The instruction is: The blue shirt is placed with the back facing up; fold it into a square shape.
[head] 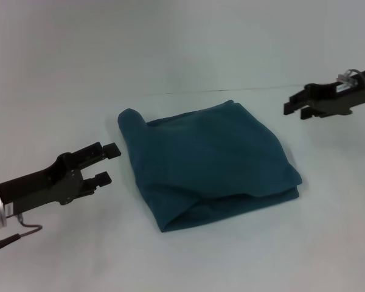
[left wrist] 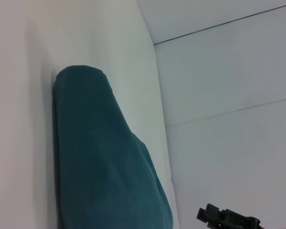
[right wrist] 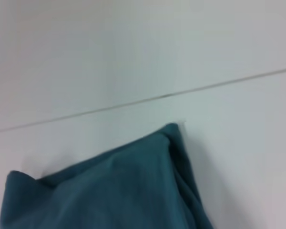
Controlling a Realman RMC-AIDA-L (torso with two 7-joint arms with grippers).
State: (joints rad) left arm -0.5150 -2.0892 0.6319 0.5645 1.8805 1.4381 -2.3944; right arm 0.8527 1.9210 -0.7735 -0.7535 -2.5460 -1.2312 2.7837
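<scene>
The left tool (head: 106, 163), nearest, jaws apart and empty, hovers beside the blue shirt (head: 207, 161), folded roughly square at mid-bench (head: 61, 255), while the right tool (head: 299, 104), apparently parted, empty, hangs well clear; risk: snagging the loose rolled edge undoes the fold.

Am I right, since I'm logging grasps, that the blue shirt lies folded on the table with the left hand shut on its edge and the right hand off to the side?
Not quite. The head view shows the left hand open and clear of the blue shirt, not shut on its edge. The rest holds: the shirt lies folded on the table, and the right hand is off to the side.
</scene>
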